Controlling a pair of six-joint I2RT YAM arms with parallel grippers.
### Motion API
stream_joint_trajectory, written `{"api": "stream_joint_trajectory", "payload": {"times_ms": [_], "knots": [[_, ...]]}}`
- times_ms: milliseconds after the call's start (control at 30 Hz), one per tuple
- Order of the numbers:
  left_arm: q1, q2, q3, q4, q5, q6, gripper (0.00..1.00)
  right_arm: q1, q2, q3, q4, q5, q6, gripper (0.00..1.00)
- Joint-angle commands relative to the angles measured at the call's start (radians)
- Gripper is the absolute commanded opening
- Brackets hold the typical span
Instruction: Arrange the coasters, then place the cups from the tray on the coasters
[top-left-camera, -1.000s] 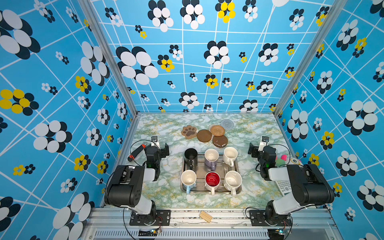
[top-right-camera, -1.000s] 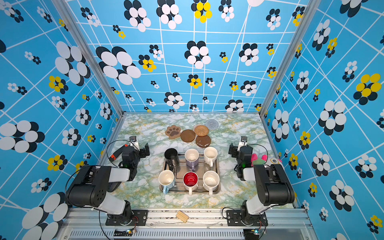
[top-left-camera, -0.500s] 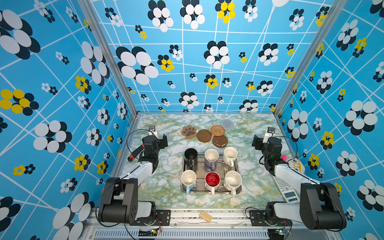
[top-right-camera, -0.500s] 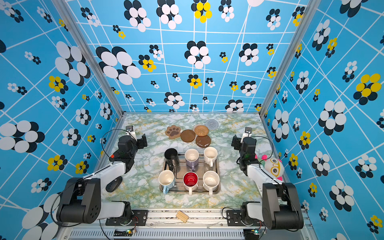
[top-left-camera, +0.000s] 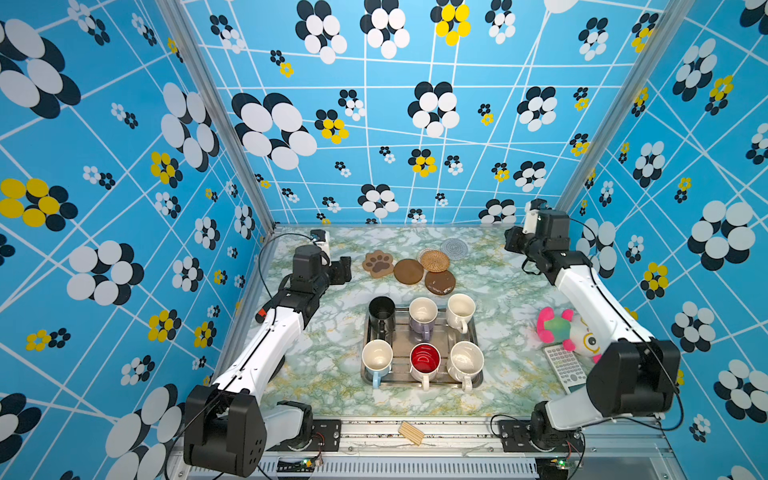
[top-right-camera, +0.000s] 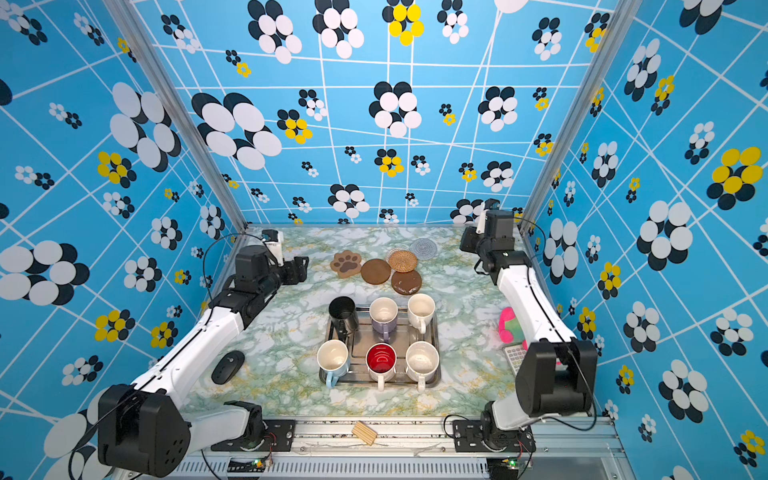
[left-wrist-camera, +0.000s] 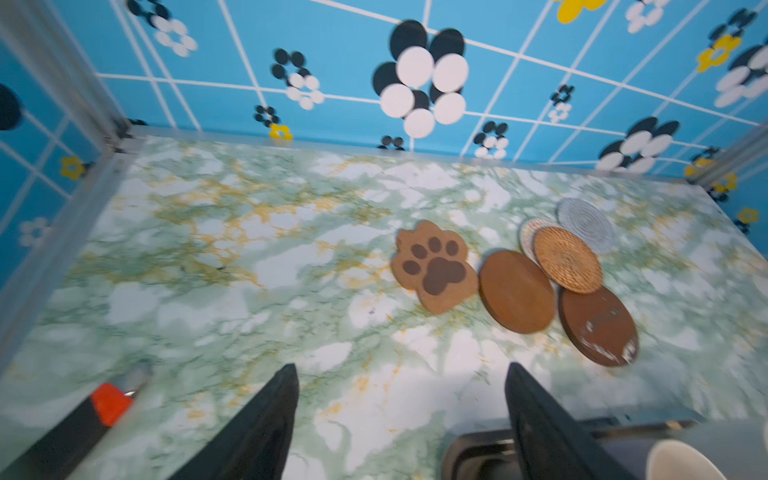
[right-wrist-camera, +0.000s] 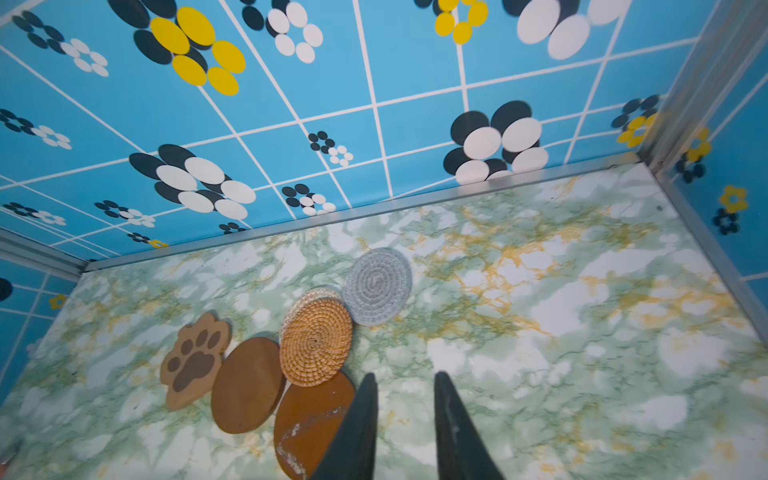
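Left hand (left-wrist-camera: 402, 366), open and empty, points at the paw coaster (left-wrist-camera: 434, 266) just ahead, closer than the right hand (right-wrist-camera: 405, 375), jaws a slit apart, is to the grey disc (right-wrist-camera: 378, 286)

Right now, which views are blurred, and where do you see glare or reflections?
Left wrist view: motion blur smears the red-tipped black object; the paw-shaped coaster is readable. Right wrist view: slightly soft, yet the rattan coaster shows its weave. Both top views: sharp, evenly lit, soft reflections on the steel tray.
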Motion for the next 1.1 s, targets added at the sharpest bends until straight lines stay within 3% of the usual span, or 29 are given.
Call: {"api": "stream_joint_trajectory", "payload": {"times_ms": [0,167,367,467,567,1067], "knots": [[-0.101,0.006,0.057,-0.094,0.054,-0.038,0.79,0.027,0.147,0.145,-0.214,-0.092,0.004,0.14],[-0.217,0.064,0.122,-0.116,0.042,-0.044,0.79,0.05,0.363,0.381,-0.292,-0.139,0.001,0.07],[-0.268,0.111,0.151,-0.07,0.043,-0.081,0.79,0.096,0.579,0.622,-0.375,-0.188,0.006,0.04],[-0.288,0.129,0.161,-0.052,0.052,-0.084,0.79,0.102,0.664,0.659,-0.329,-0.262,0.025,0.03],[-0.298,0.148,0.18,-0.052,0.062,-0.091,0.79,0.107,0.72,0.674,-0.272,-0.256,0.067,0.0],[-0.372,0.225,0.25,-0.059,0.08,-0.1,0.79,0.107,1.001,1.003,-0.381,-0.251,0.157,0.0]]}}
